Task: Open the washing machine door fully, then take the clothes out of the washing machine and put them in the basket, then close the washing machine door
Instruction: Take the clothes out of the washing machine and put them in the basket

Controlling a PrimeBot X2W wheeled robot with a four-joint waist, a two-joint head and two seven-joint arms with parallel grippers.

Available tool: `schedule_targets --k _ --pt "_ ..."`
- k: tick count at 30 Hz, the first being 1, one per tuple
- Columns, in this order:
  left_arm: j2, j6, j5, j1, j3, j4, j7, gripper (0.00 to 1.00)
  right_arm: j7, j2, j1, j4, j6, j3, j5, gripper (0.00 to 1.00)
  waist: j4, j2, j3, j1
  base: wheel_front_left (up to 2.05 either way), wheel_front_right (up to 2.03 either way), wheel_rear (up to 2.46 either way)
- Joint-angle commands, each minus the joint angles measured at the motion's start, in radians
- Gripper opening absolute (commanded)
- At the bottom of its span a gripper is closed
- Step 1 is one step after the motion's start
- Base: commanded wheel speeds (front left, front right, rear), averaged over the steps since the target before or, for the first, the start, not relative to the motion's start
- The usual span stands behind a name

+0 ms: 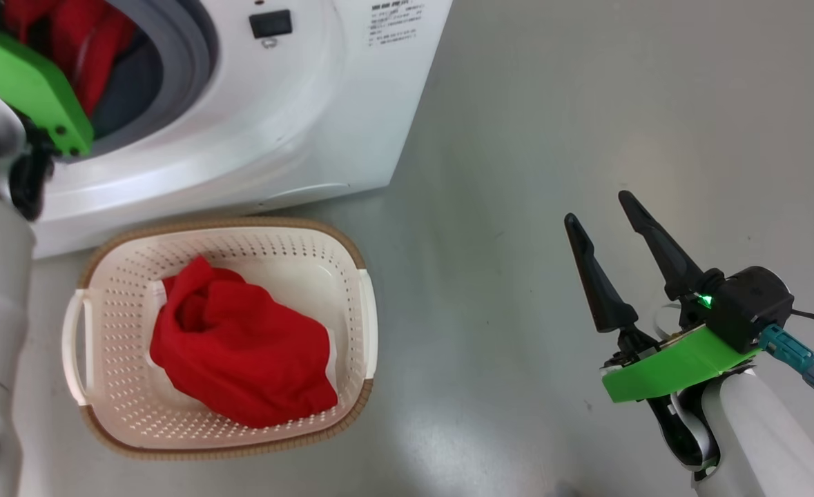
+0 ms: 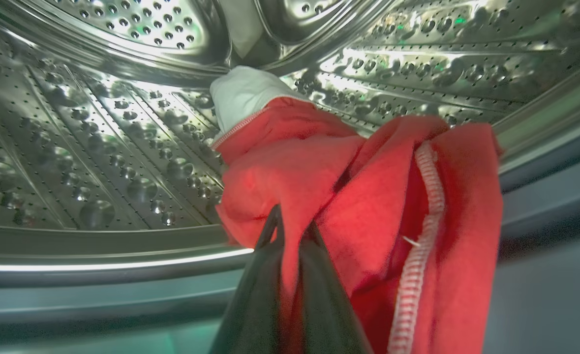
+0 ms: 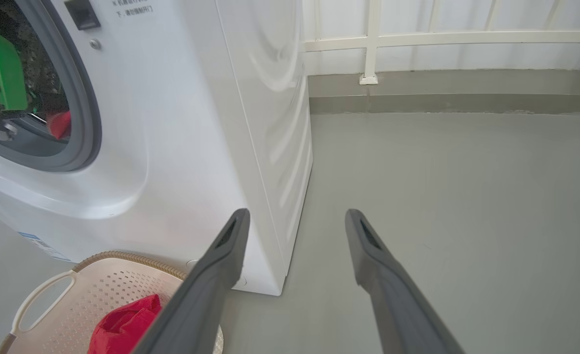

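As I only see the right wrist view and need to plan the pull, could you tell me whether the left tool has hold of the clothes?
Observer: Yes, the left tool is shut on a fold of the red garment inside the drum.
Operator: Thank you; is anything else in there?
Observer: A small white piece lies behind it, deeper in the drum.
Operator: And the basket?
Observer: It holds one red bundle, with bare space around.

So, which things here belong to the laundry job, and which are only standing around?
Job: washing machine, red garment in the drum, small white piece, basket, red garment in the basket, left gripper.
Not job: white railing, grey floor.
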Motion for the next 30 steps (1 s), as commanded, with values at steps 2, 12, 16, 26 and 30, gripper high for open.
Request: schedule_targets --k 2,12,16,26,30 --pt "0.037 0.0 -0.003 0.035 0.012 -0.023 -0.075 0.0 -0.006 -0.002 0.008 -0.014 0.003 0.012 0.007 1.0 0.009 0.0 -0.029 0.0 0.0 0.0 0.0" --pt "-0.001 -0.005 -0.053 0.129 0.035 -0.047 -0.238 0.0 -0.006 -0.01 0.03 -0.01 0.003 -0.003 0.006 1.0 0.039 0.0 -0.098 0.0 0.0 0.0 0.0" --pt "0.009 -0.006 -0.065 0.175 0.041 -0.098 -0.267 0.0 -0.006 -0.01 0.043 -0.007 0.003 -0.003 0.007 1.0 0.055 0.0 -0.13 0.0 0.0 0.0 0.0" --pt "0.019 0.028 -0.05 0.426 0.179 -0.478 -0.275 0.0 -0.006 0.011 0.067 0.009 0.003 -0.014 0.009 1.0 0.08 0.0 -0.223 0.0 0.0 0.0 0.0" --pt "-0.01 0.039 0.003 0.585 0.237 -0.677 -0.275 0.0 -0.006 0.019 0.087 0.019 0.003 -0.02 0.01 1.0 0.09 0.0 -0.277 0.0 0.0 0.0 0.0"
